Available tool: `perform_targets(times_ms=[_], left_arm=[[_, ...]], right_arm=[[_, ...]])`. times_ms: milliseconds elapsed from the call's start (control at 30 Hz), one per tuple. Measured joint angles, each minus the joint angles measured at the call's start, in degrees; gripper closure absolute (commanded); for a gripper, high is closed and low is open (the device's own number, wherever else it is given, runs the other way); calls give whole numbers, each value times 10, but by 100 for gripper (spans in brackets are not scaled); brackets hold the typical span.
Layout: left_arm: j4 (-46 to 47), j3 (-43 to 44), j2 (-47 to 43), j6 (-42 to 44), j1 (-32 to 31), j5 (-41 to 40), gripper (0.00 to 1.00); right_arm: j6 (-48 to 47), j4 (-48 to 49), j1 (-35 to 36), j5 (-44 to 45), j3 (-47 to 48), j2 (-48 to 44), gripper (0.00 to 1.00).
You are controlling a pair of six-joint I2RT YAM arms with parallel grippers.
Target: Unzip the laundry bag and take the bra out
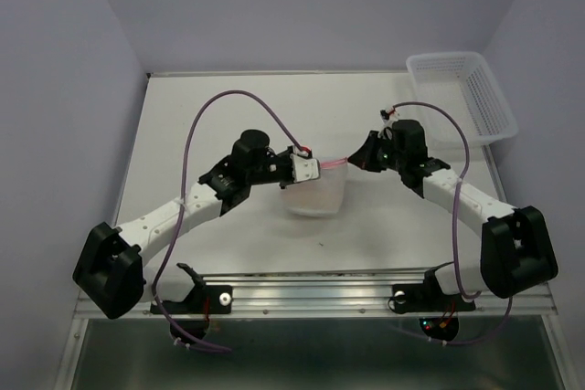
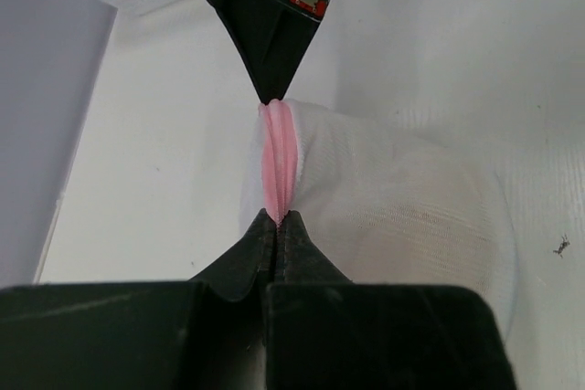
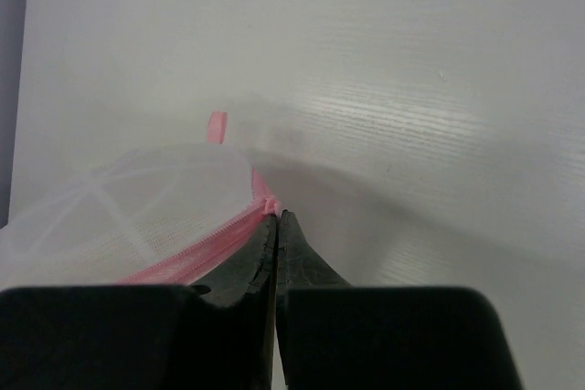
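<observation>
White table (image 1: 174, 116), pale lavender walls (image 1: 302, 6) on three sides, aluminium rail (image 1: 311, 285) at near edge, even light

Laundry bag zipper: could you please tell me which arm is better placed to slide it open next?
Probably right. The right gripper is shut on one end of the pink zipper, whose teeth run away along the laundry bag; the left gripper pinches the opposite trim.

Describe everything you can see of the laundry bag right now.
The laundry bag is a small dome-shaped pouch of translucent white mesh with a pink zipper edge. It sits mid-table, with the pink edge pulled taut between the left end effector and the right end effector. Both are shut on that trim at opposite ends. The mesh body sags below them onto the table. The zipper looks closed, and the contents cannot be made out.
</observation>
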Motion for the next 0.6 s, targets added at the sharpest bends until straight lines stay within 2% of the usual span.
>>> perform_targets(times_ms=[33,133,300,500,533,567,600], left_arm=[[2,-7,0,-2,1,-5,91],[18,-14,5,-31,1,-16,85],[55,-3,44,-103,1,-29,85],[103,24,125,-170,-2,-110,95],[108,39,142,-179,-2,-130,93],[110,64,169,-192,-2,-155,84],[112,70,176,-194,-2,-161,83]], right_arm=[[-3,4,0,-6,-4,3,99],[-17,8,-5,-7,-7,-5,99],[-40,6,-23,16,-7,-67,99],[-58,2,-30,20,-7,-142,99],[-61,1,-30,21,-7,-147,99],[-64,-1,-30,24,-7,-151,99],[-66,0,-30,26,-7,-153,99]])
